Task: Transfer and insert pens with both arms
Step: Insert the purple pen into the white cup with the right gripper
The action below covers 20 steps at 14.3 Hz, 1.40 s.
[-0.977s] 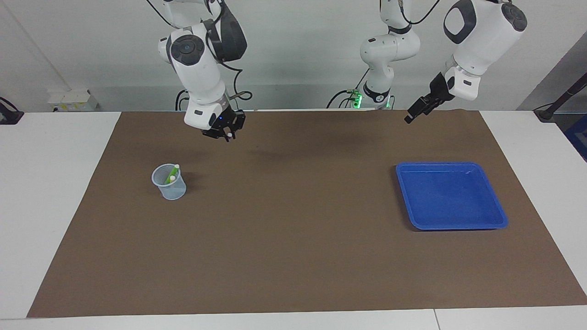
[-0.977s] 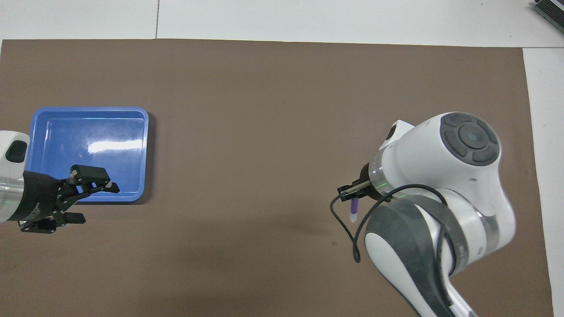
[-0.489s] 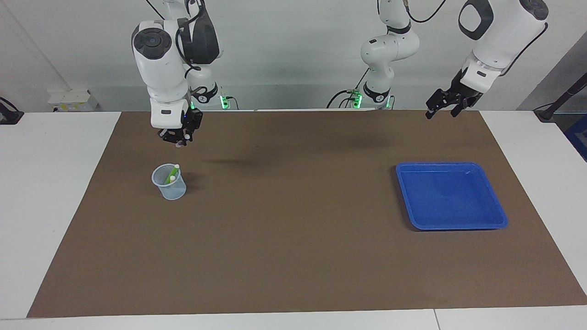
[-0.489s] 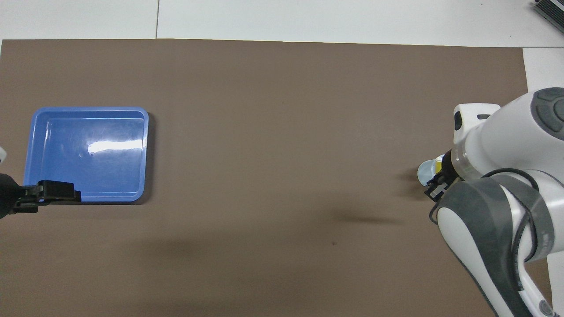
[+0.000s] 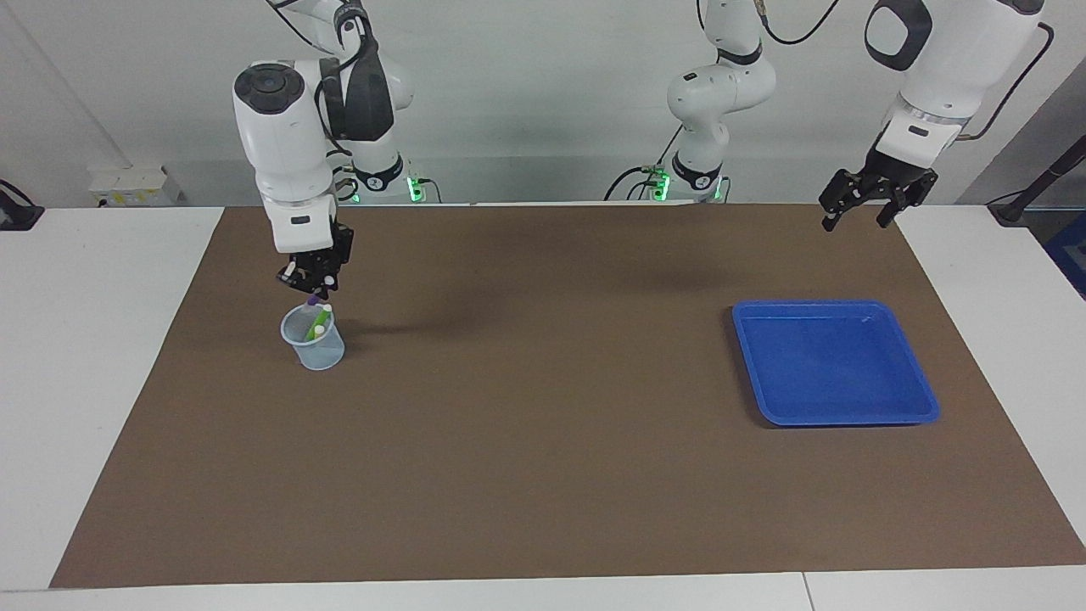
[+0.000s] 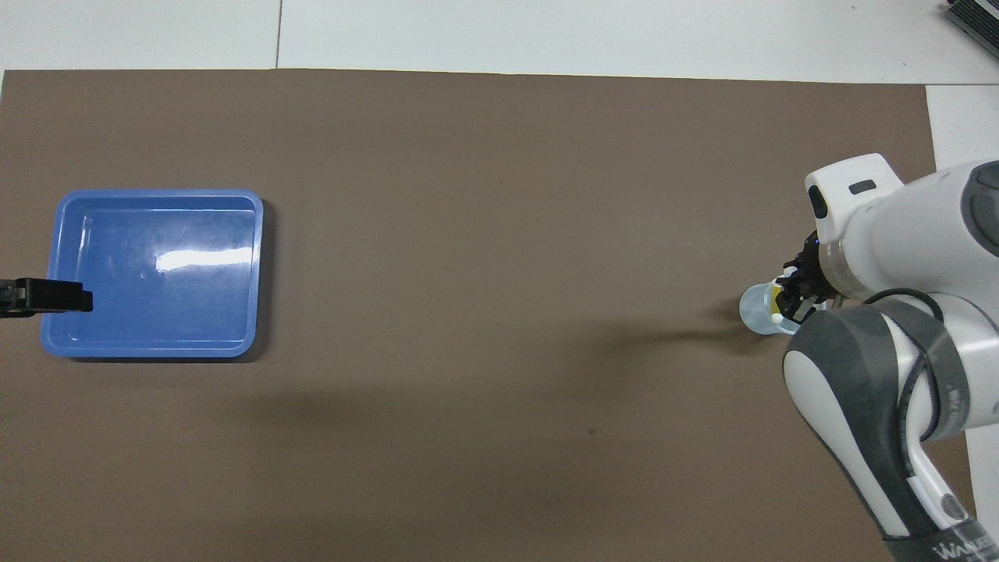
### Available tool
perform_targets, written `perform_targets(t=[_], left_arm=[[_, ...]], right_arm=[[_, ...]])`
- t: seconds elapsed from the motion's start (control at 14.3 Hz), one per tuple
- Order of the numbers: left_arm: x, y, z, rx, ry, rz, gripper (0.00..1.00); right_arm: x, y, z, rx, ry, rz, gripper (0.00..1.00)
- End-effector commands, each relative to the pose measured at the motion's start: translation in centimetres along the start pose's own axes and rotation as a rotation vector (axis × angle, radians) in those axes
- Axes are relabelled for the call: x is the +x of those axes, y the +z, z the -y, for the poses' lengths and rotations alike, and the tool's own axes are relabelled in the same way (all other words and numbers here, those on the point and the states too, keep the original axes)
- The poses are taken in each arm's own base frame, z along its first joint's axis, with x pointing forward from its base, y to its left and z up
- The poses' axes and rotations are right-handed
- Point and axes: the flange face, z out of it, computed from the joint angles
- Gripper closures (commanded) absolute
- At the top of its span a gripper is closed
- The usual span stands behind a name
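The task looks nearly finished. The cup [image 5: 312,338] stands on the mat [image 5: 543,475] toward the right arm's end of the counter [image 5: 102,373], and it already holds the green pen [image 5: 320,321]; a yellow pen [image 6: 775,304] shows at its rim in the overhead view. The tray [image 5: 920,399], toward the left arm's end, has no pens in it. The right gripper [image 5: 310,285] hangs just over the cup, its fingers closed on the purple pen [image 5: 313,299], whose lower end is at the rim. What is left, by my reading, is to lower this last pen in and let go.

The left gripper [image 5: 859,210] waits in the air over the mat's edge, nearer the robots than the tray, fingers spread wide and holding nothing.

A second ago the right gripper was over bare mat, beside the cup toward the counter's middle, at about the same height. It has since swung across to the cup. The left arm has pulled back from over the tray toward its own end. Cup and tray have not moved.
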Motion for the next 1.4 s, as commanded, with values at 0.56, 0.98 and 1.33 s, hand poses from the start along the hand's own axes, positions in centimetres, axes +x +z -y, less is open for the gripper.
perform_targets(t=[0.56,0.98,1.33], left_arm=[[1.9,-1.1,-2.0,-0.009,0.072,-0.042,0.0],[4.8,-1.4,-4.1,-0.027,0.113,-0.011,0.0],[7.3,-1.5,-4.6,-0.003,0.127,0.01,0.0]], right_arm=[[-2.0,3.2,0.7,0.005,0.044,-0.081,0.68],[-2.5,3.1,0.6,0.024,0.046,-0.072,0.0],[-2.4,1.4,0.8,0.082,0.121,-0.039,0.0]])
